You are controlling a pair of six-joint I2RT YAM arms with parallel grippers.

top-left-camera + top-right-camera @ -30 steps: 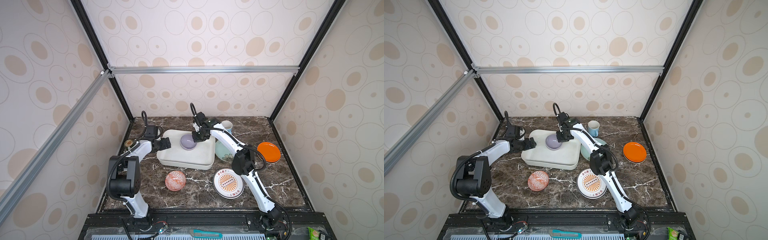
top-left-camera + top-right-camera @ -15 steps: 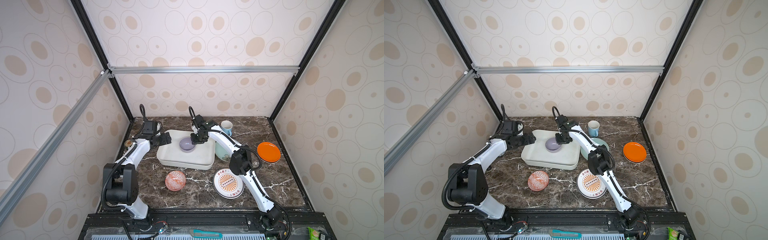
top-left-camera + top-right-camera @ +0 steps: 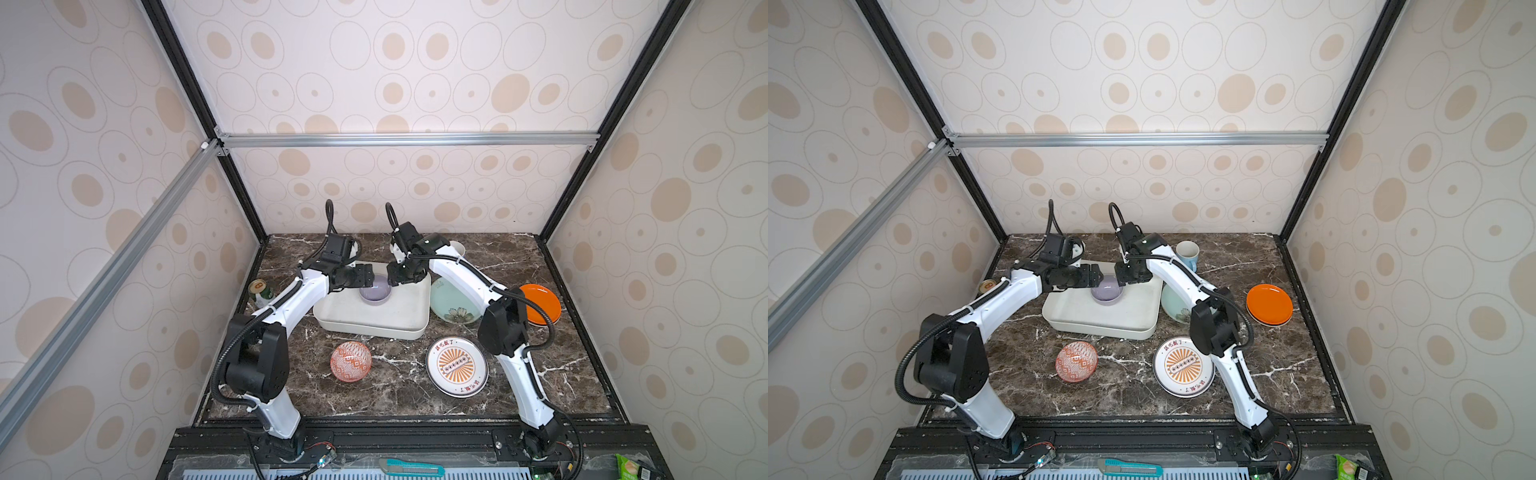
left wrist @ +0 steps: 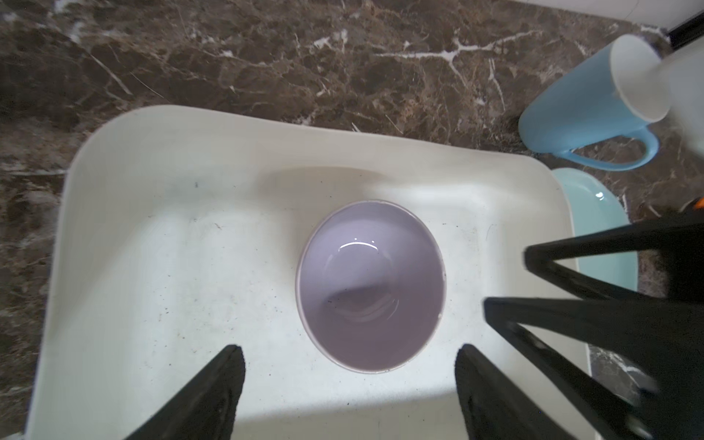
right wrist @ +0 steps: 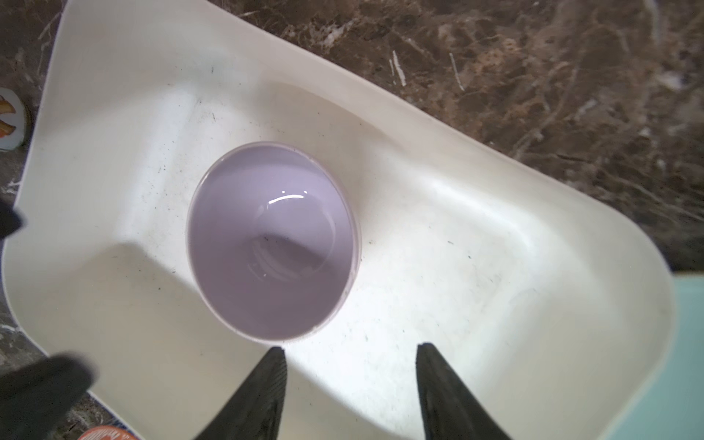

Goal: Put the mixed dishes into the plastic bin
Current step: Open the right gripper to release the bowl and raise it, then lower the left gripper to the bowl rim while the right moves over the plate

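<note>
The lavender bowl (image 3: pixel 375 293) (image 4: pixel 371 285) (image 5: pixel 272 244) sits upright inside the white plastic bin (image 3: pixel 374 330) (image 4: pixel 190 129) (image 5: pixel 476 247). My right gripper (image 3: pixel 394 279) (image 5: pixel 350 348) hovers open just beside the bowl's rim, holding nothing. From the other side my left gripper (image 3: pixel 366 277) (image 4: pixel 348 350) stands wide open and empty over the bin, near the bowl. On the table lie the red-white bowl (image 3: pixel 350 360), the sunburst plate (image 3: pixel 456 365), the orange plate (image 3: pixel 542 303), the teal floral plate (image 3: pixel 451 303) and the light-blue mug (image 3: pixel 1187 253) (image 4: pixel 583 110).
A green drink can (image 3: pixel 261 291) stands at the left table edge beside the left arm. The teal plate touches the bin's right side. Patterned walls and a black frame enclose the dark marble table (image 3: pixel 395 386). A box cutter (image 3: pixel 411 467) lies in front of the table.
My right gripper has opened and let go of the lavender bowl, which now rests in the bin. The left arm has swung in over the bin toward the bowl.
</note>
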